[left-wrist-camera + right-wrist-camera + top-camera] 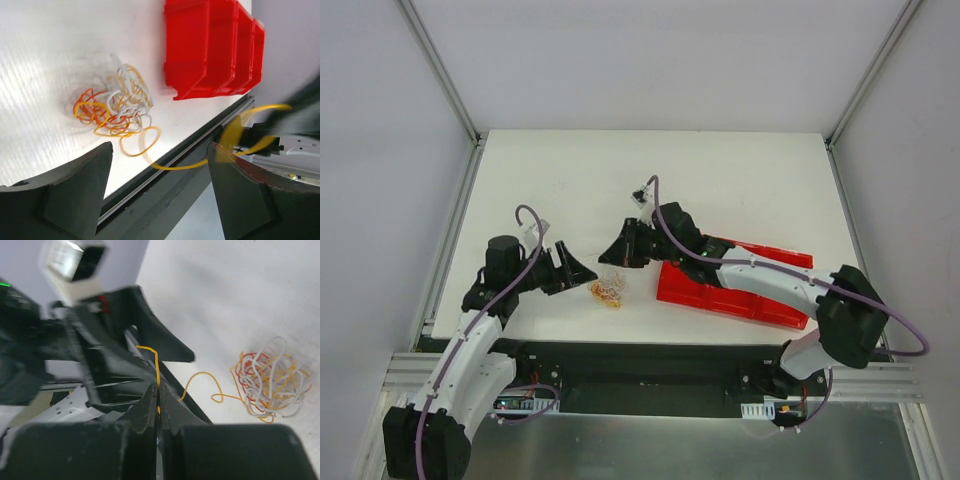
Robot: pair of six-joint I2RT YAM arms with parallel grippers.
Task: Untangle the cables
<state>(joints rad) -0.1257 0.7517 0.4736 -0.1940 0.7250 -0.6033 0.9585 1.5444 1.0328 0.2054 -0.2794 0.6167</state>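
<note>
The cables (608, 291), a tangle of orange, white and red, lie on the table (570, 170) near its front edge, between the grippers. One yellow strand (200, 376) runs into the right gripper (158, 390), which is clenched on it. The left gripper (160, 150) is released. The red bins (720, 298) sit to the right; I cannot tell their contents.

Red bins (715, 298) in a row on my right, set at a slant on the white bench (720, 170) close to its front edge, where a dark rail (640, 362) runs along.
</note>
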